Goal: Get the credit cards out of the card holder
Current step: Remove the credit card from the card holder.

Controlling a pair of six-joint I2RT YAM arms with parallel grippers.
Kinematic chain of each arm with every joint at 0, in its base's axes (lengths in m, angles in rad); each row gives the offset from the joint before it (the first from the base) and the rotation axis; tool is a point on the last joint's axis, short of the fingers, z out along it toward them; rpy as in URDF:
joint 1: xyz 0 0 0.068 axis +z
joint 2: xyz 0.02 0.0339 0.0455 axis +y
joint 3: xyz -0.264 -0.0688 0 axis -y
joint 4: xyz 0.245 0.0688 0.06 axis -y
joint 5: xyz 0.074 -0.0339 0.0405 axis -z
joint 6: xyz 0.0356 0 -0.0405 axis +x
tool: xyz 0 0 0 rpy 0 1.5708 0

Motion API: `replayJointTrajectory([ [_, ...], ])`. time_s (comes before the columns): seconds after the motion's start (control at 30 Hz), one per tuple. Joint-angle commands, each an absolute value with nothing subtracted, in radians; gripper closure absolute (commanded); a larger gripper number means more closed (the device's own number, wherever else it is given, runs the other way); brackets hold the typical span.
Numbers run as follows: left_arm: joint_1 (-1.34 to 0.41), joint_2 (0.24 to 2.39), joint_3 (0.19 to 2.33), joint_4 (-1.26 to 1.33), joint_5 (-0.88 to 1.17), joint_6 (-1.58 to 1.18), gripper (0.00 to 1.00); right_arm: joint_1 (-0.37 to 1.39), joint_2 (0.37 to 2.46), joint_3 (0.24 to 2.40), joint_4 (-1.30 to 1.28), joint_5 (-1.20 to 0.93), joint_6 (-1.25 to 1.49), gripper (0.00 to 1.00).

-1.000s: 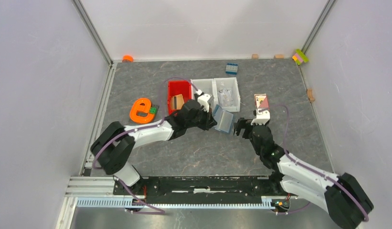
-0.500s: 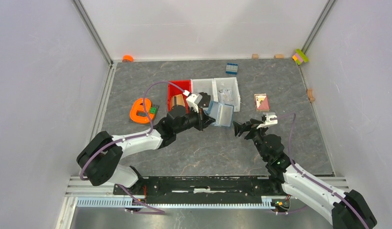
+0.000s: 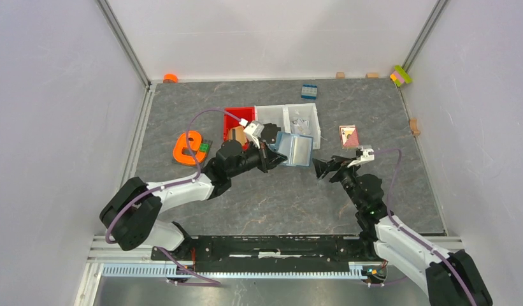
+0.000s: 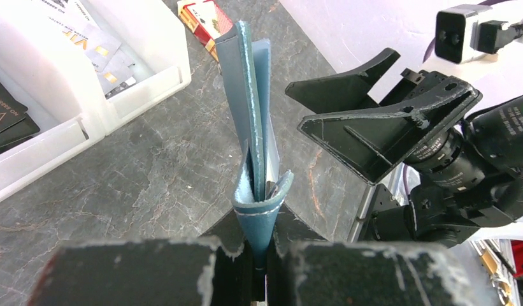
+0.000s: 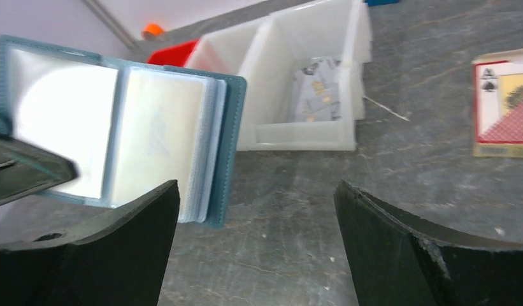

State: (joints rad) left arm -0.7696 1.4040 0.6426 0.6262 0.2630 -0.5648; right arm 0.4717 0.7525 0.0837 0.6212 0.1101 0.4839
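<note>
My left gripper [image 3: 272,153] is shut on the left edge of the steel-blue card holder [image 3: 295,150] and holds it up off the table. From the left wrist the card holder [image 4: 252,121] stands edge-on above the clamped fingers [image 4: 182,268]. The right wrist view shows the card holder [image 5: 163,121] open, its pale clear sleeves facing me with no card face readable in them. My right gripper [image 3: 326,167] is open, just right of the holder and apart from it. Silvery-grey credit cards [image 5: 317,95] lie in a white bin, and a tan card [image 3: 236,135] lies in the red bin.
A red bin [image 3: 232,118] and two white bins [image 3: 269,115] stand behind the holder. A playing-card box [image 3: 348,135] lies to the right. An orange letter [image 3: 187,148] with a green brick [image 3: 204,147] is at the left. A blue brick [image 3: 309,91] sits near the back.
The left arm has lifted the card holder and carried it slightly back, turning its open face to the front. The right arm rose and turned, its open jaws now facing the holder.
</note>
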Motion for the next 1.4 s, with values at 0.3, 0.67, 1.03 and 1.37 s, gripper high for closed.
replayJointTrajectory([
  [0.3, -0.723, 1.475, 0.674, 0.845, 0.483, -0.681, 0.98, 0.351, 0.93, 0.054, 0.992, -0.326, 0.641, 0.14],
  [0.67, -0.716, 1.491, 0.724, 0.717, 0.461, -0.678, 0.98, 0.339, 0.938, 0.05, 1.003, -0.335, 0.683, 0.11],
  [1.03, -0.716, 1.694, 0.851, 0.417, 0.338, -0.69, 0.98, 0.331, 1.039, 0.176, 0.511, -0.017, 0.625, 0.13],
  [1.37, -0.738, 1.783, 1.075, -0.048, 0.206, -0.513, 0.98, 0.331, 1.17, 0.276, 0.369, 0.022, 0.566, 0.13],
])
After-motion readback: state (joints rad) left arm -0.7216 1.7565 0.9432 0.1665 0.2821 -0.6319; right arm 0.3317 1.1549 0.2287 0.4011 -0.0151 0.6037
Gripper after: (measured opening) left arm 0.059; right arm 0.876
